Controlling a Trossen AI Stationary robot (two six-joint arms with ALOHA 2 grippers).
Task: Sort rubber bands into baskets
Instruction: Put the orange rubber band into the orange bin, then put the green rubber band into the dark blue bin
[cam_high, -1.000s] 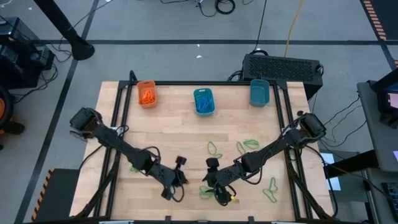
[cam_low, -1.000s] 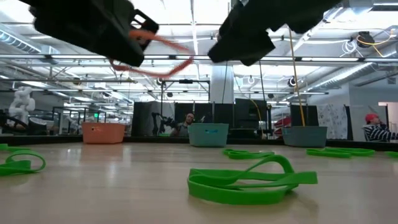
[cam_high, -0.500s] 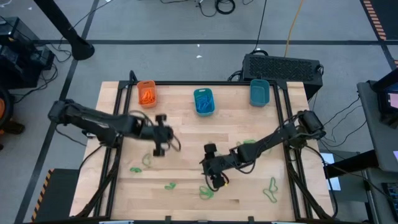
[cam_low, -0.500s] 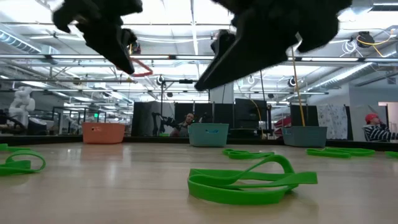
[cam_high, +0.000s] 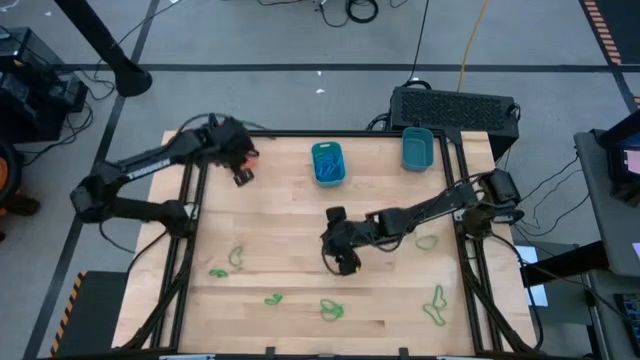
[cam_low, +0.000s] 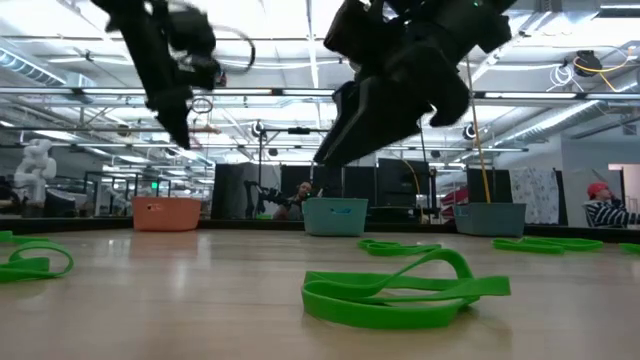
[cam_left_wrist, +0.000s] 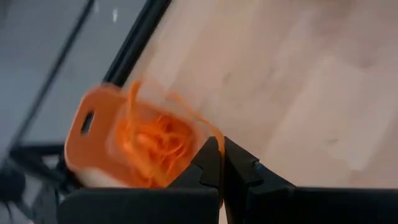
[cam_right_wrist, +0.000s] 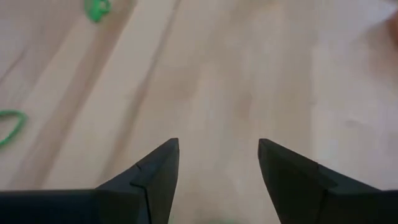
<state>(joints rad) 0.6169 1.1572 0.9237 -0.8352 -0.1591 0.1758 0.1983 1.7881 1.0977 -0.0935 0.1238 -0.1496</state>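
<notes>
My left gripper (cam_left_wrist: 221, 163) is clamped on an orange band (cam_left_wrist: 163, 102) right over the orange basket (cam_left_wrist: 93, 140) at the table's far left corner. My right gripper (cam_right_wrist: 217, 165), fingers spread and empty, hangs mid-table. Green bands (cam_high: 331, 309) lie scattered on the near side of the table (cam_high: 280, 220); two teal baskets (cam_high: 327, 162) line the far edge.

A wooden table (cam_high: 290, 220) — behind it a big black box (cam_high: 455, 105) — cables (cam_high: 350, 10) on the floor.

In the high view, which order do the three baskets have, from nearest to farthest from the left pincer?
From the left pincer, shut over the table's far left:
1. Orange basket, right under it, hidden in the high view.
2. Middle teal basket, far centre.
3. Right teal basket, far right.
</notes>
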